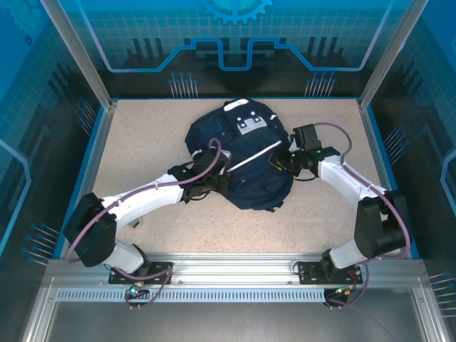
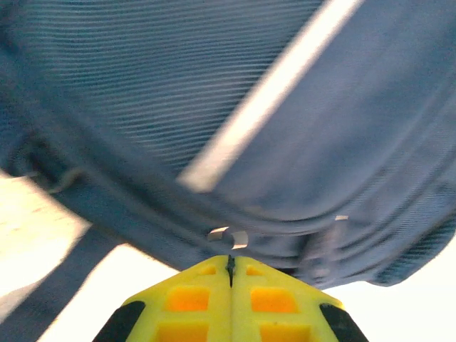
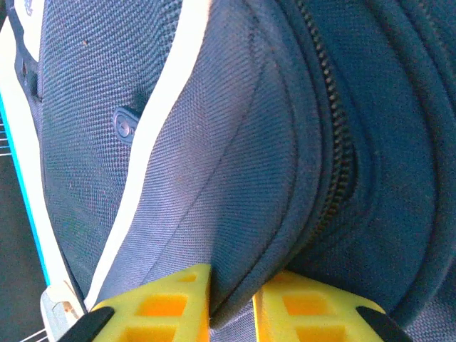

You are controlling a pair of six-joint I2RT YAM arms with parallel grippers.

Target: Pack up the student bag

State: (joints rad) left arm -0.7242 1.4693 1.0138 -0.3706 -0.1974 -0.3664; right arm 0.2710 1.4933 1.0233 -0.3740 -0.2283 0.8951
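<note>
Right wrist: right gripper (image 3: 233,278) pinching student bag (image 3: 178,142) fold; left gripper (image 2: 230,261) closed

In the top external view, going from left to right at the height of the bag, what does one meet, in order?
left arm → student bag → right arm
</note>
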